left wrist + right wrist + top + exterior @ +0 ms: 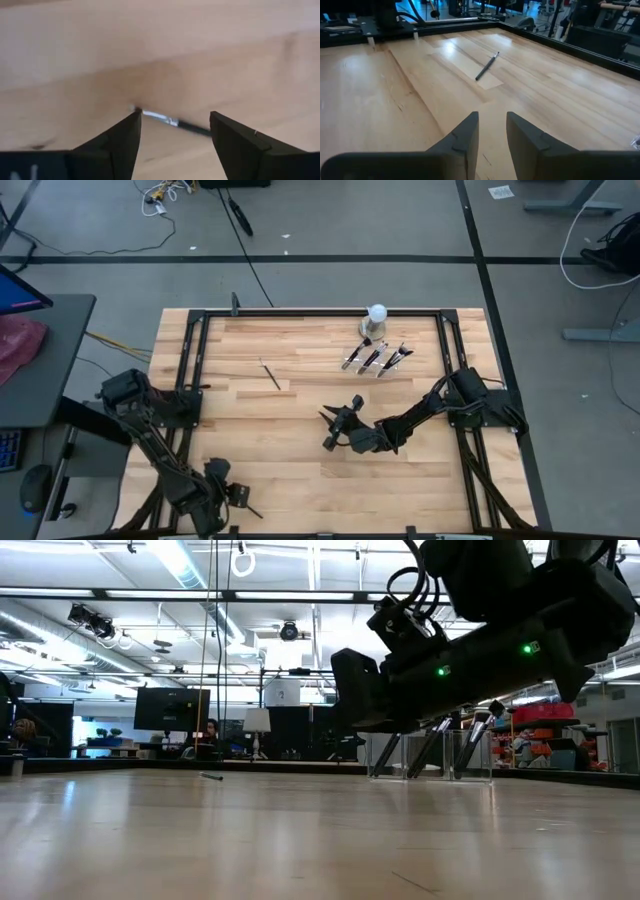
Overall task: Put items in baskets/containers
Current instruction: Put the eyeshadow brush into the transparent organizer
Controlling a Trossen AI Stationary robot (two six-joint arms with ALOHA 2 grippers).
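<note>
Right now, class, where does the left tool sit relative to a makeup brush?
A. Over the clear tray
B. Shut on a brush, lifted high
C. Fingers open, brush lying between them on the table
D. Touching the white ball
C: the left wrist view shows the left tool open, its fingers either side of a makeup brush lying on the table.

Your left arm folds down at the tabletop's near left corner, its dark two-finger left pincer (172, 131) spread wide. Your right arm reaches from the right edge toward the tabletop's middle, right pincer (492, 131) slightly parted.
</note>
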